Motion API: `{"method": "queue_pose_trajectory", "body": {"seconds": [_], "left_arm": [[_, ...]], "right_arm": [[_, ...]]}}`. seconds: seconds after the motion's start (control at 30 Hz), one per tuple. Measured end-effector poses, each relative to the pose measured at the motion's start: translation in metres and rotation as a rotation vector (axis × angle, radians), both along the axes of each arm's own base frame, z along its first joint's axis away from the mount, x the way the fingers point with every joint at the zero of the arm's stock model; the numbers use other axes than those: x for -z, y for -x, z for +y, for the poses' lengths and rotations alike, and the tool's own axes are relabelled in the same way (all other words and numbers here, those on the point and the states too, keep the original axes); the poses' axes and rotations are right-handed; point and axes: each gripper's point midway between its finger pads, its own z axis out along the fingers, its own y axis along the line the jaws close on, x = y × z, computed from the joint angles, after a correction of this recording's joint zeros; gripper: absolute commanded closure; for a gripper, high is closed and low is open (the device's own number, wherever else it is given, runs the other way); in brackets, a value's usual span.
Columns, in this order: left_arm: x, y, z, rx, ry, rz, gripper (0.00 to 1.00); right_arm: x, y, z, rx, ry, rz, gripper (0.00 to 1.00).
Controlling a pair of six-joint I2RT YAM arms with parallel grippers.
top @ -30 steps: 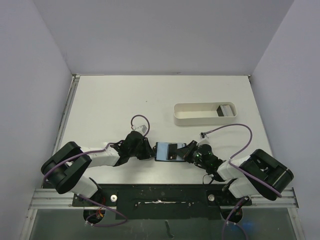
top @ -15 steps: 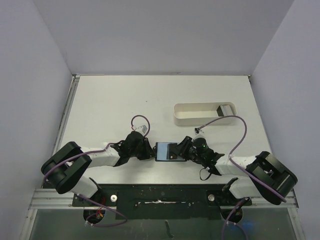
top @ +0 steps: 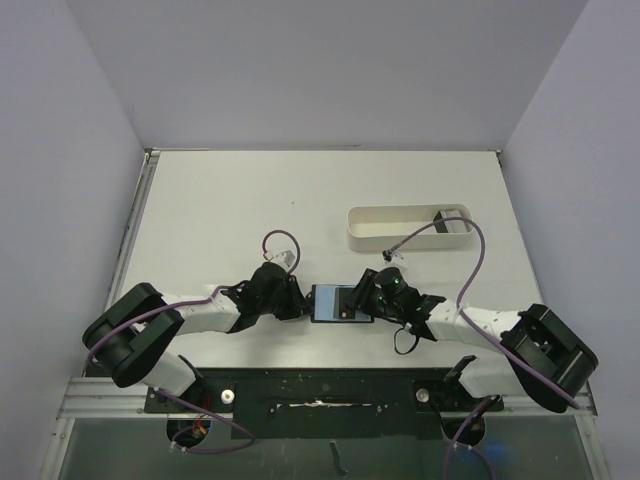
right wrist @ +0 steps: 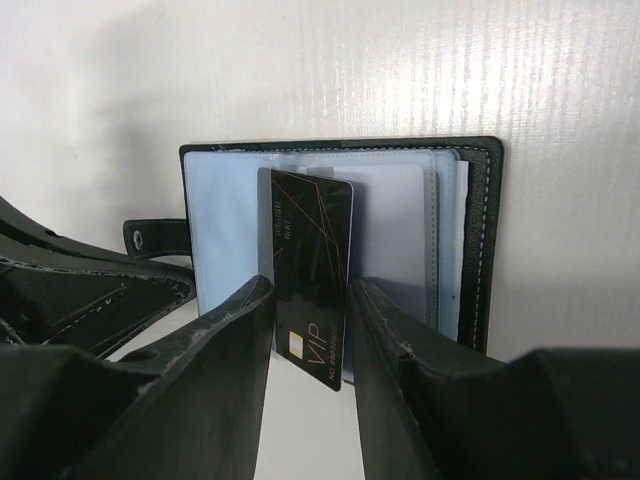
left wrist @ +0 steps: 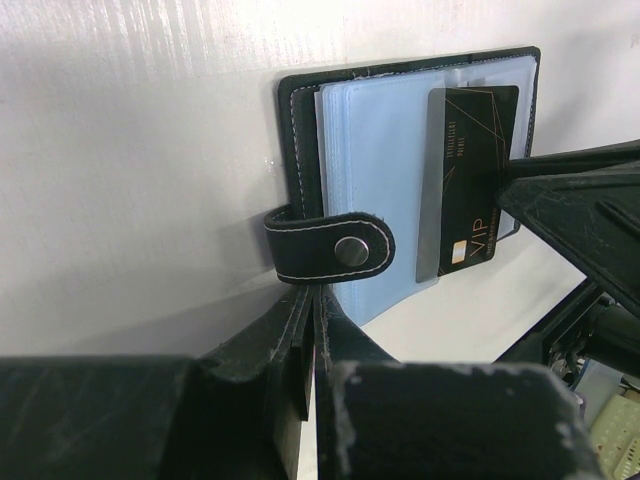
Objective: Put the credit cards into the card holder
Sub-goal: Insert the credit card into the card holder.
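Note:
The card holder (top: pixel 327 303) lies open on the table between both grippers, its bluish-grey pockets facing up. It shows in the left wrist view (left wrist: pixel 380 130) and the right wrist view (right wrist: pixel 485 240). My left gripper (top: pixel 300 301) is shut on its snap tab (left wrist: pixel 335 248). My right gripper (top: pixel 368 299) is part open around a black credit card with gold lines and "VIP" (right wrist: pixel 312 260). The card's far end lies over or in a clear pocket; its near end sticks out past the holder's edge (left wrist: pixel 470 170).
A long white oval tray (top: pixel 380 237) stands at the back right, with a dark card-like thing (top: pixel 450 218) at its right end. The right arm's purple cable (top: pixel 470 270) loops beside the tray. Grey walls enclose the table.
My right gripper has turned and opened a little around the card, which lies about where it was. The left gripper has stayed on the snap tab.

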Motion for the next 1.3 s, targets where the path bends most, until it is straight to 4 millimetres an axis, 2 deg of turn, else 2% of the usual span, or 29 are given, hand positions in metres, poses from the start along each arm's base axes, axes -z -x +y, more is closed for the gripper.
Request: {"method": "queue_pose_trajectory", "body": {"seconds": [0.13, 0.4, 0.53, 0.67, 0.83, 0.97, 1.07, 1.3], "left_arm": [[0.000, 0.000, 0.000, -0.001, 0.001, 0.001, 0.97], [0.000, 0.000, 0.000, -0.001, 0.002, 0.002, 0.97], [0.000, 0.000, -0.001, 0.001, 0.003, 0.003, 0.97], [0.000, 0.001, -0.002, 0.005, 0.009, 0.005, 0.97], [0.000, 0.001, -0.004, 0.011, 0.017, 0.006, 0.97], [0.000, 0.001, -0.004, 0.010, 0.017, 0.006, 0.97], [0.000, 0.001, -0.004, 0.011, 0.017, 0.006, 0.97], [-0.003, 0.005, -0.002, 0.016, 0.011, 0.010, 0.79]], "right_arm": [[0.002, -0.001, 0.004, -0.019, 0.020, -0.001, 0.69], [0.004, -0.003, 0.022, -0.071, 0.020, -0.005, 0.69], [0.004, -0.003, 0.022, -0.072, 0.024, -0.001, 0.68], [0.004, -0.002, 0.020, -0.071, 0.036, 0.009, 0.74], [0.001, 0.002, 0.027, -0.087, 0.015, 0.018, 0.76], [-0.002, 0.002, 0.034, -0.087, -0.034, 0.023, 0.75], [-0.001, 0.002, 0.036, -0.081, -0.046, 0.032, 0.70], [-0.001, 0.008, 0.024, -0.087, 0.014, 0.058, 0.61]]}}
